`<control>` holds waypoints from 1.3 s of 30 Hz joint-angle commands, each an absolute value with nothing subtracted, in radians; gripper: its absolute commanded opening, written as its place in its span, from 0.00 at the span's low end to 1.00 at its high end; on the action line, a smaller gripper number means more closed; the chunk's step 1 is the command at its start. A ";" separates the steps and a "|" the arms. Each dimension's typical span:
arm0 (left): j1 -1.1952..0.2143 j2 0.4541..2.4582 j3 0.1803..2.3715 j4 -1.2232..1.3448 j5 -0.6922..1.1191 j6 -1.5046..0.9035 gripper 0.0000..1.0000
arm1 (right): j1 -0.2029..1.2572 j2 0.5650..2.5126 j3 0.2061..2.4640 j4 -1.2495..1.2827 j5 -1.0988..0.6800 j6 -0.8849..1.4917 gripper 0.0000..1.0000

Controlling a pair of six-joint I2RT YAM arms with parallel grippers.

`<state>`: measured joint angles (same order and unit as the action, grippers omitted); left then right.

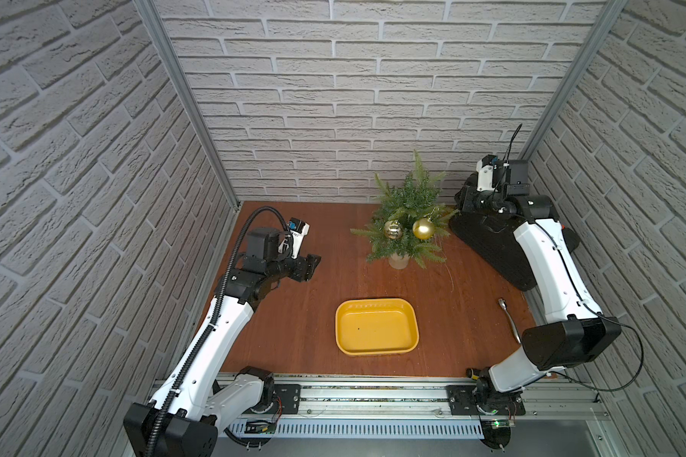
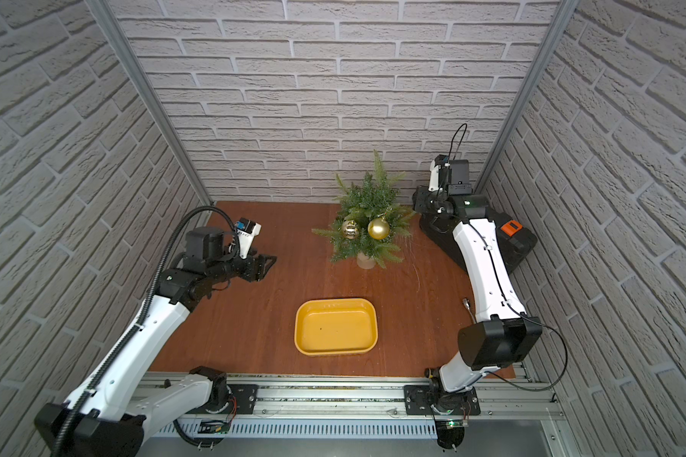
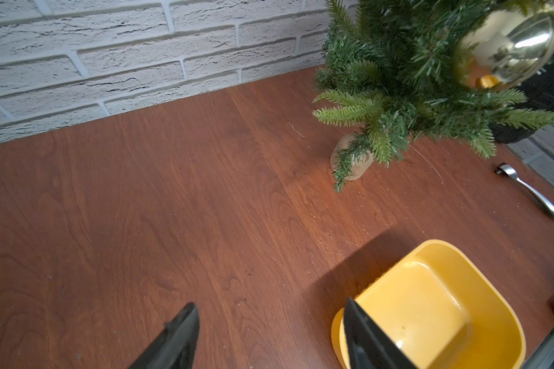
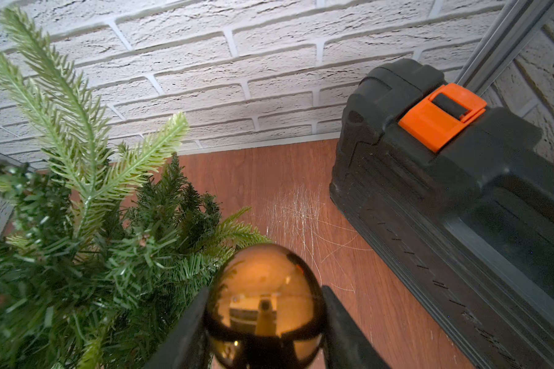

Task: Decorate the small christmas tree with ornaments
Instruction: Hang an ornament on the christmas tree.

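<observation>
Arm outstretched, my right tool (image 4: 264, 319) gripped the bronze ornament (image 4: 263, 281) beside the small christmas tree (image 4: 87, 242), black case (image 4: 445, 207) alongside; my left tool (image 3: 269, 306) hovered open.

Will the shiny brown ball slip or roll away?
Probably slippery: the brown ball is smooth and mirror-shiny, pinched only at its sides by the right tool. Being round, it would likely roll if put on the flat table.

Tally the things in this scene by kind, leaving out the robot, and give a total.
Small christmas tree: 1
Baubles: 3 (mirror gold bauble, satin gold bauble, bronze bauble)
Yellow tray: 1
Black case: 1
Silver metal implement: 1
Total: 7
</observation>
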<state>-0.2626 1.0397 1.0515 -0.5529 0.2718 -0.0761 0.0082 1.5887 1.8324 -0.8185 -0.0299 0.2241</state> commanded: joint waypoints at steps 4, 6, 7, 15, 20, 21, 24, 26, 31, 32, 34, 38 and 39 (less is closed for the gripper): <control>-0.255 1.023 1.037 -0.511 0.285 -0.084 0.72 | 0.005 1.542 1.801 -0.790 -0.034 0.221 0.41; -0.255 1.023 1.037 -0.511 0.285 -0.084 0.72 | 0.005 1.540 1.792 -0.788 -0.036 0.221 0.41; -0.254 1.023 1.037 -0.511 0.286 -0.084 0.72 | 0.006 1.539 1.785 -0.786 -0.039 0.223 0.41; -0.253 1.020 1.037 -0.510 0.285 -0.083 0.72 | 0.006 1.523 1.745 -0.774 -0.054 0.227 0.41; -0.255 1.020 1.039 -0.511 0.288 -0.083 0.72 | 0.005 1.503 1.719 -0.763 -0.049 0.228 0.41; -0.254 1.020 1.038 -0.511 0.288 -0.083 0.72 | 0.006 1.496 1.710 -0.760 -0.045 0.230 0.41; -0.254 1.020 1.037 -0.510 0.288 -0.083 0.72 | 0.006 1.479 1.681 -0.746 -0.031 0.234 0.44; -0.255 1.020 1.037 -0.509 0.288 -0.084 0.72 | 0.006 1.470 1.663 -0.741 -0.024 0.238 0.51; -0.255 1.022 1.039 -0.508 0.290 -0.085 0.72 | 0.006 1.445 1.628 -0.735 -0.004 0.240 0.61; -0.254 1.021 1.039 -0.508 0.289 -0.085 0.72 | 0.006 1.438 1.620 -0.734 0.000 0.240 0.62; -0.255 1.020 1.040 -0.508 0.284 -0.085 0.72 | 0.005 1.422 1.603 -0.734 0.006 0.240 0.65; -0.254 1.014 1.035 -0.500 0.249 -0.119 0.74 | 0.002 1.384 1.550 -0.741 0.044 0.241 0.68; -0.254 1.013 1.035 -0.496 0.232 -0.140 0.75 | -0.001 1.371 1.526 -0.738 0.048 0.241 0.69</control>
<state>-0.2626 1.0355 1.0512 -0.5514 0.2657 -0.0982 0.0074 1.4246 1.5642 -0.7700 0.0082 0.2321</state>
